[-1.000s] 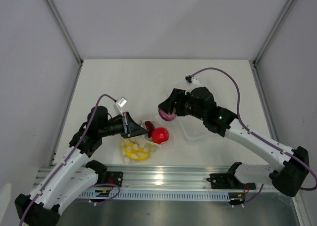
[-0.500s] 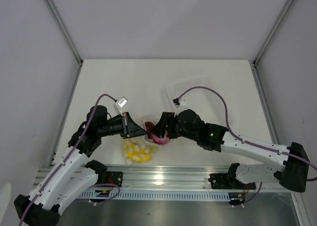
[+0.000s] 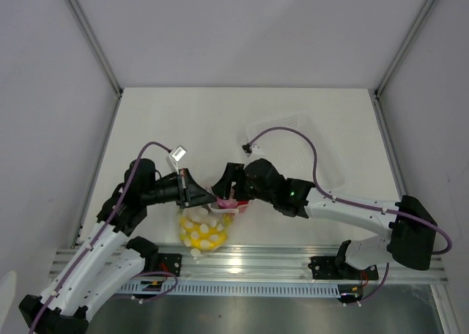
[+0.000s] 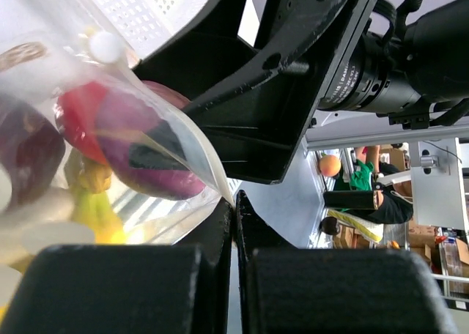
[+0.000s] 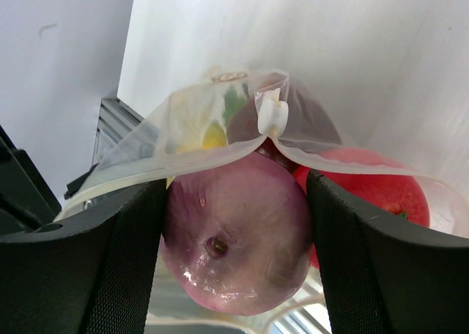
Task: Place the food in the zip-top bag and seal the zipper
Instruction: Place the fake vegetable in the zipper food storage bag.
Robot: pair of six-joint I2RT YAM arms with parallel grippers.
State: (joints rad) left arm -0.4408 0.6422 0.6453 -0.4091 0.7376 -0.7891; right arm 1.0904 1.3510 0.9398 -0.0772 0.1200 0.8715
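Note:
My left gripper [image 3: 210, 195] is shut on the edge of the clear zip-top bag [image 3: 201, 228] and holds its mouth up; the wrist view shows the pinched film [image 4: 212, 169]. Inside the bag lie the yellow banana bunch [image 3: 199, 234], a red fruit [image 5: 370, 184] and a dark red apple [image 4: 22, 154]; white dots are printed on the film. My right gripper [image 3: 229, 196] is shut on the pink-purple onion [image 5: 234, 231] and holds it in the bag's mouth, under the zipper edge [image 5: 220, 152] with its white slider [image 5: 271, 116]. The onion also shows through the film in the left wrist view [image 4: 146, 169].
The translucent white tray [image 3: 300, 140] lies empty on the table at the right rear. The aluminium rail [image 3: 242, 264] runs along the near table edge. Grey walls stand on all three sides.
My right gripper has carried the onion from above the tray down and left into the bag's mouth. The tray is uncovered now. My left gripper has kept hold of the bag.

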